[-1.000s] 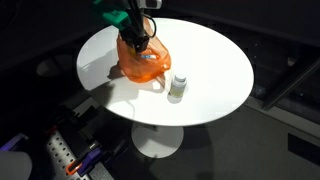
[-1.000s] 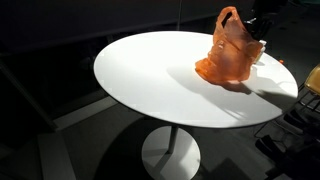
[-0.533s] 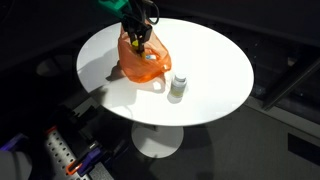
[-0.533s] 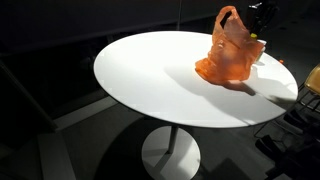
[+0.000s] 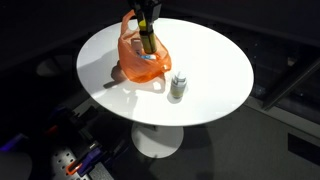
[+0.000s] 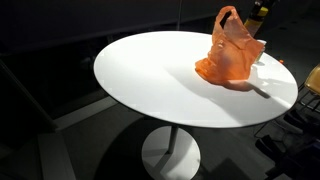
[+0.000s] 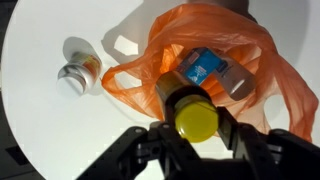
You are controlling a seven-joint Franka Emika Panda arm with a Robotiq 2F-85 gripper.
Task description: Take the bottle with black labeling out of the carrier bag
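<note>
An orange carrier bag stands on the round white table; it also shows in an exterior view and in the wrist view. My gripper is shut on a dark bottle with a yellow cap. It holds the bottle upright partly inside the bag's open mouth. The bottle's top shows at the frame edge in an exterior view. In the wrist view a blue-labelled item and a grey-capped item lie inside the bag.
A small bottle with a pale cap stands on the table beside the bag and also shows in the wrist view. The table edge drops to a dark floor. Equipment lies on the floor.
My gripper has risen with the bottle, from down in the bag's mouth to higher up. The bag has settled a little. The small bottle has not moved.
</note>
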